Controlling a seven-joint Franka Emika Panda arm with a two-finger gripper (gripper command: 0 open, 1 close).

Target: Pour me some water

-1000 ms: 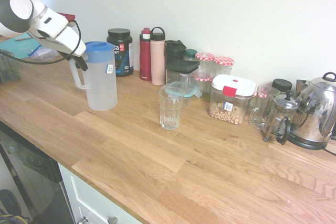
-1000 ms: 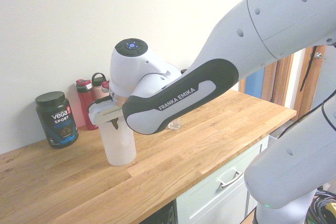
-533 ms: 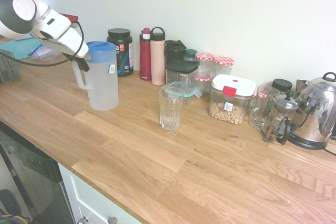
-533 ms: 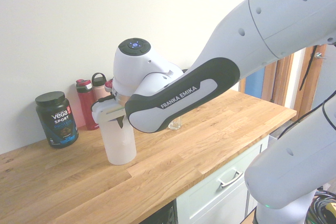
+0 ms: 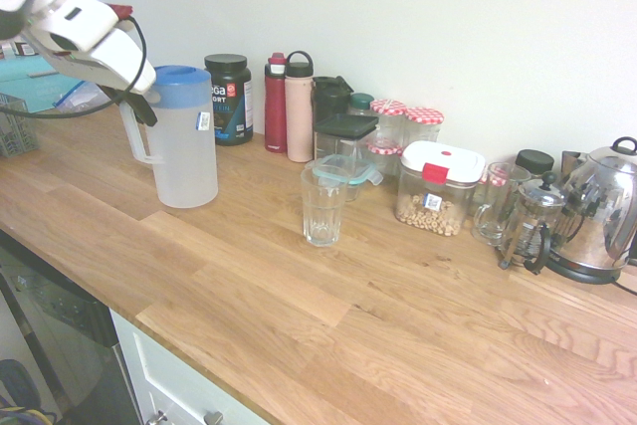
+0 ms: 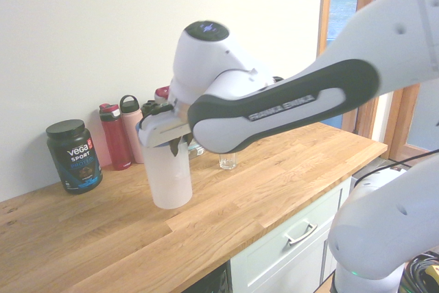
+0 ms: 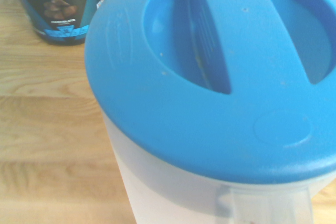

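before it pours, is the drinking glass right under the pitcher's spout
No, the glass stands apart on the counter, with bare wood between it and the pitcher.

Wooden table (image 5: 398, 325); drinking glass (image 5: 323, 208), upright; near it, cereal container (image 5: 438, 191), pink bottle (image 5: 300, 111), red bottle (image 5: 277, 106).

And here's the pitcher (image 5: 186, 151), frosted and translucent under its blue lid, handle out to one side, leaning slightly above the wooden counter; and there's the glass (image 5: 322, 211), clear, faceted, standing upright on the wood, well apart from it.
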